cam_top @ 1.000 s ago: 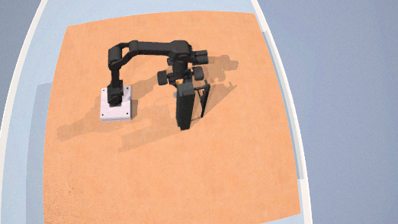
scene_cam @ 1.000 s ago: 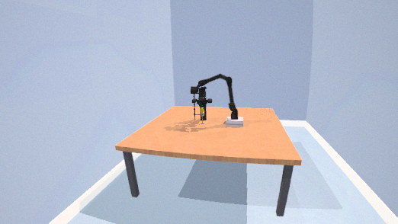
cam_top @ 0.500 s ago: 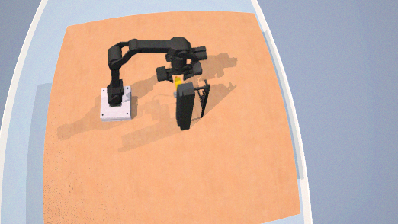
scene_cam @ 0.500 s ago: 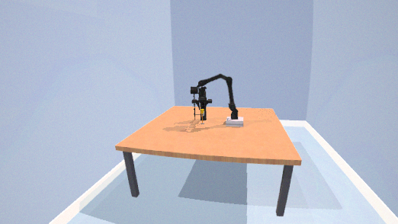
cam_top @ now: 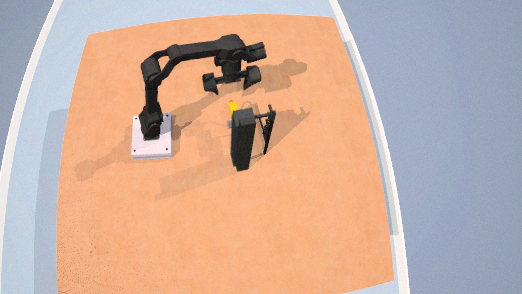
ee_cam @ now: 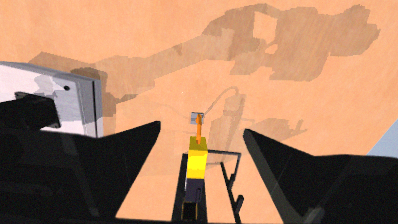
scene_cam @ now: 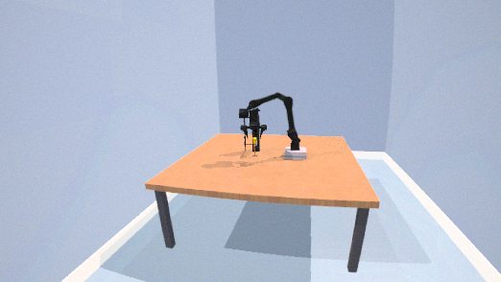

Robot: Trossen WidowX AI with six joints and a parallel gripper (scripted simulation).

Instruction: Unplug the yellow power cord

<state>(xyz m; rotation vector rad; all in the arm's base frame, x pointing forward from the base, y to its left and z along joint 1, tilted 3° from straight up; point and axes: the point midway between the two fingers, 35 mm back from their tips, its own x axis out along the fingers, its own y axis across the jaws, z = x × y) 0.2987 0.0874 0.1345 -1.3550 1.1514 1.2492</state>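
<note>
Black jointed arm (cam_top: pixel 190 50), white base plate (cam_top: pixel 151 142)

Wrist view's bottom edge cuts off the power strip (ee_cam: pixel 187 200).

An orange wooden table (scene_cam: pixel 269 179) fills the middle of the room, standing on dark legs (scene_cam: pixel 164 219). Beneath it lies a pale blue floor (scene_cam: pixel 269 259) with a white border strip (scene_cam: pixel 434 203) on the right. Plain blue walls (scene_cam: pixel 106 82) rise behind, meeting at the far corner.
</note>
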